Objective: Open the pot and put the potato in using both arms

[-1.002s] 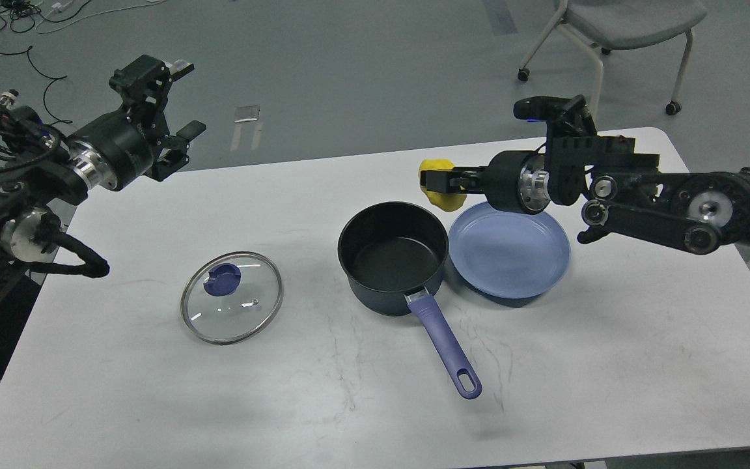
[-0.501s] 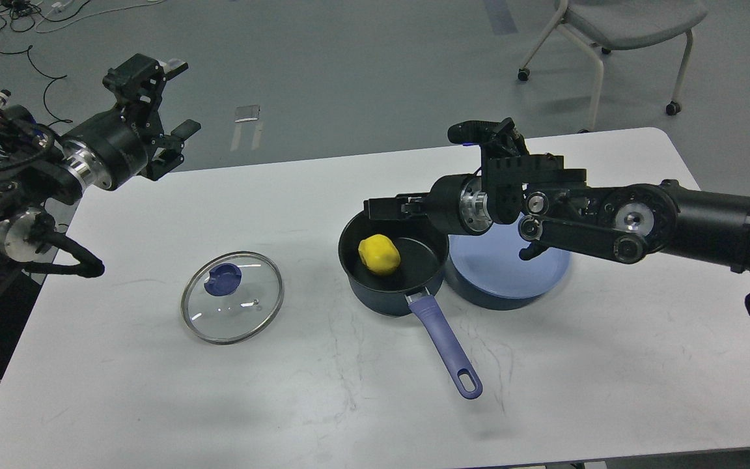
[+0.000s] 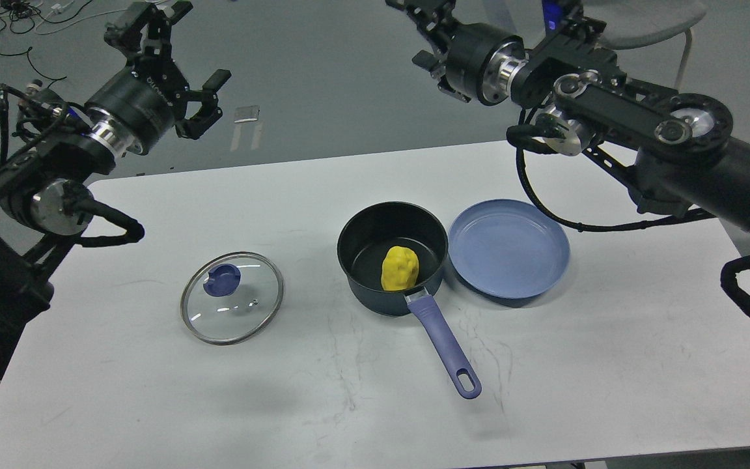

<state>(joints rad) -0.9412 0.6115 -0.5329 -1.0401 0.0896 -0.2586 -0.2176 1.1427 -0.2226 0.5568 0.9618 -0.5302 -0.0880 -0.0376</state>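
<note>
With lid (image 3: 232,298) parked at pot's (image 3: 392,257) nine o'clock: potato (image 3: 400,268) inside; left pincer (image 3: 183,65) spread, empty; right pincer (image 3: 424,29) raised clear, gape indeterminable.

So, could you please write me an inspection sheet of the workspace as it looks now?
Surface: white table, faint scuff marks, dry.
Job's things: pot open, handle toward the near edge; yellow potato lies inside it; glass lid flat on the table, left of the pot.
Clutter: blue plate, nothing on it, touching the pot's right side.
Grippers: left gripper raised beyond the table's far left, jaws apart, holding nothing; right gripper raised at the top edge, partly cut off, jaw state unclear.
Cables: loose black cables on the floor, far left.
Surroundings: grey floor, chair at far right.
</note>
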